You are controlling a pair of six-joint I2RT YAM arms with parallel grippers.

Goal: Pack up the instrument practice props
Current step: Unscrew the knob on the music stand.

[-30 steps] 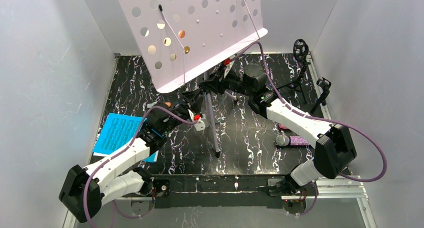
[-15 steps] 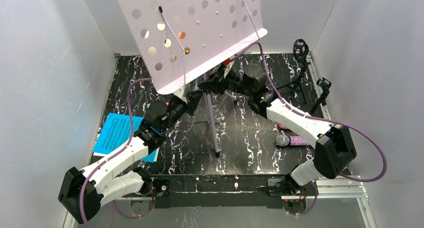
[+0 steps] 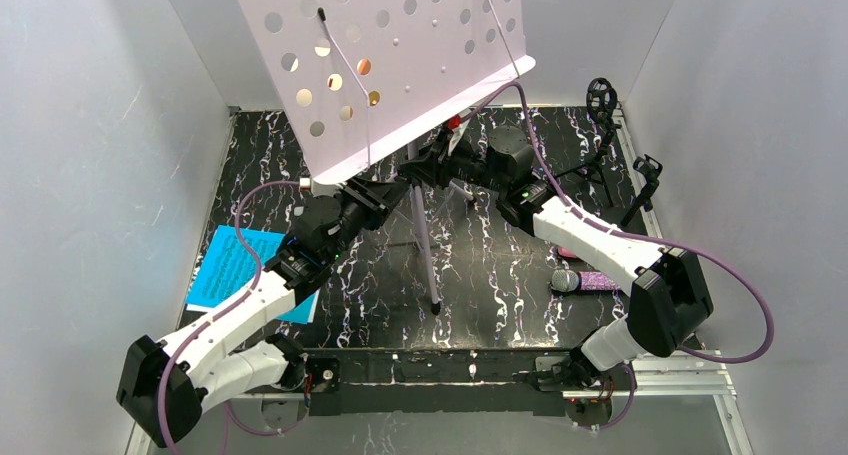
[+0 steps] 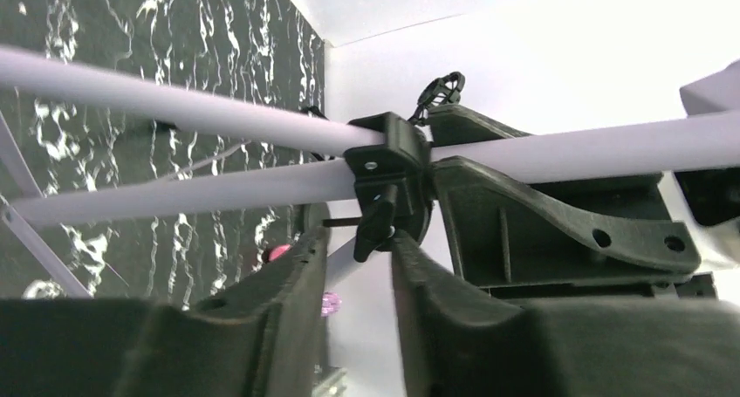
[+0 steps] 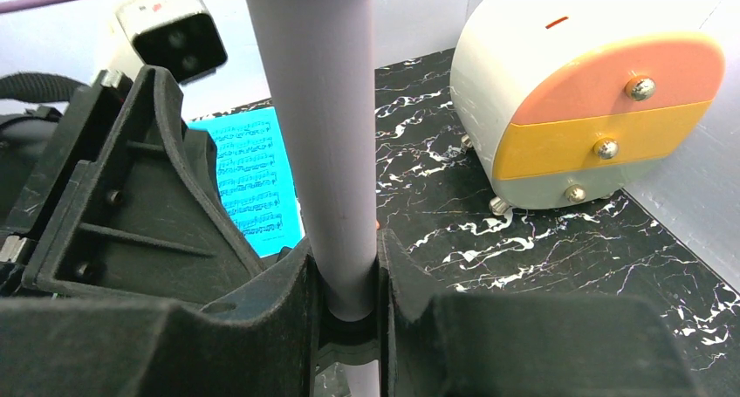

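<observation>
The lilac perforated music rack (image 3: 390, 65) stands tilted over the table's back. My right gripper (image 3: 440, 167) is shut on its lilac pole (image 5: 327, 153), which fills the gap between the fingers. My left gripper (image 4: 353, 244) is at the black clamp collar (image 4: 388, 166) where the legs meet. Its jaws are slightly parted, and the black knob (image 4: 375, 222) sits at their tips, touching only the right finger (image 4: 419, 275). Blue sheet-music pages (image 3: 232, 267) lie front left. The glittery purple microphone (image 3: 585, 281) and the pink microphone (image 3: 572, 253) lie by the right arm. Two black mic tripods (image 3: 603, 105) (image 3: 645, 180) stand at the back right.
A cream little chest with orange, yellow and grey-green drawers sits on the marble table behind the rack's pole. One rack leg (image 3: 425, 245) reaches toward the table's front middle. Grey walls close in the left, right and back.
My left gripper has stayed at the rack's clamp collar, its wrist turning. The right gripper and the rack have stayed put.
</observation>
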